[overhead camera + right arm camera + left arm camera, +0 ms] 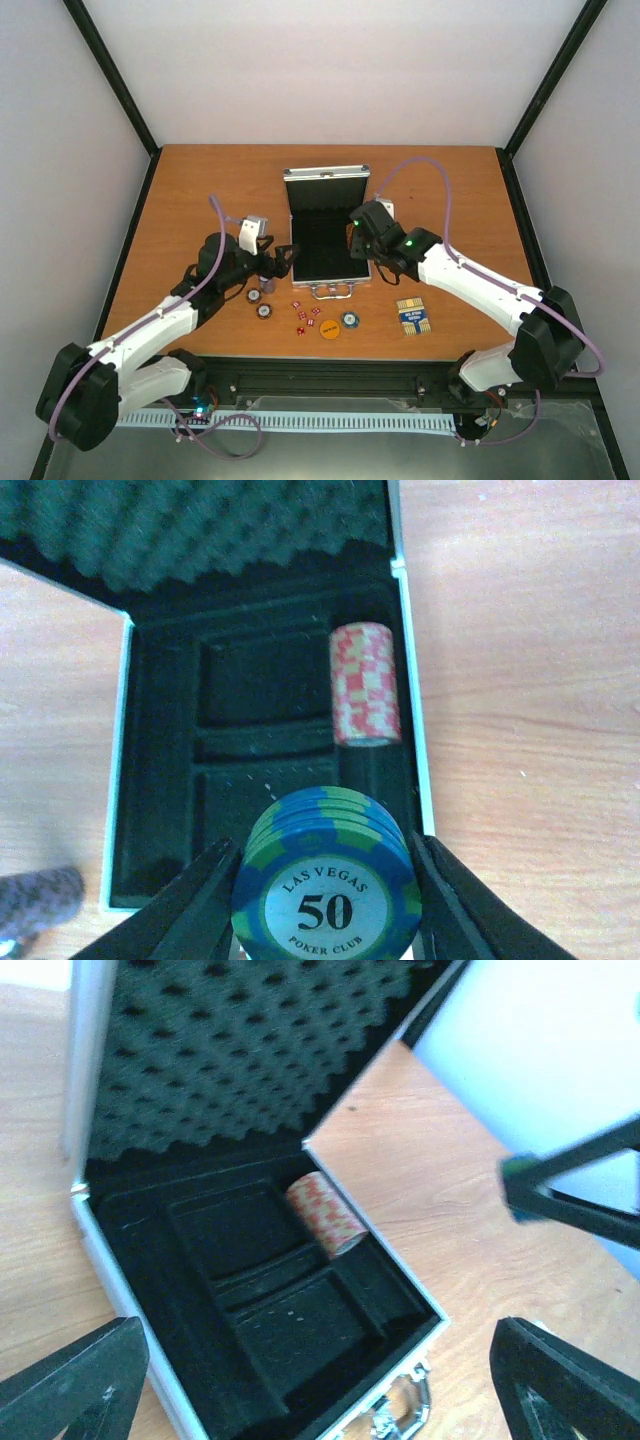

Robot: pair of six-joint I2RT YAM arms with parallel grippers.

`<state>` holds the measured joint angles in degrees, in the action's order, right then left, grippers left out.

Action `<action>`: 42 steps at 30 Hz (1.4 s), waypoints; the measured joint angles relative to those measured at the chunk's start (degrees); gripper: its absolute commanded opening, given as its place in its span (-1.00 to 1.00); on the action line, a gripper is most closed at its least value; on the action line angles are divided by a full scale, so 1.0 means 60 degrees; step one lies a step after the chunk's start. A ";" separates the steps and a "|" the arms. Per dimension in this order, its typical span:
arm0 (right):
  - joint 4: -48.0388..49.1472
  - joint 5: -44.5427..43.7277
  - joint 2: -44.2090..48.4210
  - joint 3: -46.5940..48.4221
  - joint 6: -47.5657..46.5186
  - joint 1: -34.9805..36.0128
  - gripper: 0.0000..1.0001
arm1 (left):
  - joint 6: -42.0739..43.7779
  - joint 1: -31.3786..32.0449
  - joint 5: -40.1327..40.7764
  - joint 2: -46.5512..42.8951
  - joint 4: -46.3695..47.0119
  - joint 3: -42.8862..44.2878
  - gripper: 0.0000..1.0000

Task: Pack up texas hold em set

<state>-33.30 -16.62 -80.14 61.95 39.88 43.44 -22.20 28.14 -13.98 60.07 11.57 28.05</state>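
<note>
Above the 3 o'clock edge of the silver case (pixel 320 245), right gripper (pixel 358 240) pinching a blue-green chip stack (pixel 325 880), arm reaching in from 4 o'clock, red-white chips (pixel 365 685) lying inside, left gripper (pixel 284 260) spread wide at 9 o'clock, dice (pixel 305 315), orange disc (pixel 330 329), card deck (pixel 412 317) near 6 o'clock

Robot lab cell — white panels (pixel 330 70), black frame (pixel 112 75), wooden table (pixel 200 180).

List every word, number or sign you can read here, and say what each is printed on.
"LAS VEGAS": top of the front face of the blue and green chip stack.
"50": centre of that face.
"POKER CLUB": bottom of that face.
Card deck: print too small to read.
Orange disc: any marking too small to read.
Red and white chips in the case: no text shows.
</note>
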 measured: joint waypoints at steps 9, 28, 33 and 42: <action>0.1064 0.0885 -0.0237 0.0182 0.0106 -0.0310 -0.87 | 0.0186 0.0120 -0.1286 -0.0787 0.1927 -0.0827 0.99; 0.2299 0.2677 -0.0288 0.0568 0.0860 -0.0506 -0.89 | 0.0579 0.2667 0.0470 0.2011 0.5158 -0.0433 1.00; 0.2302 0.2911 -0.0288 0.0568 0.0871 -0.0521 -0.89 | 0.0623 0.2707 0.1402 0.2473 0.5788 -0.0408 0.99; 0.2302 0.3177 -0.0273 0.0568 0.0922 -0.0543 -0.89 | 0.0627 0.2707 0.2659 0.3548 0.7169 -0.0186 0.99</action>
<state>-19.49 2.44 -81.78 65.36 45.41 40.18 -18.44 44.38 1.98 81.36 54.59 26.94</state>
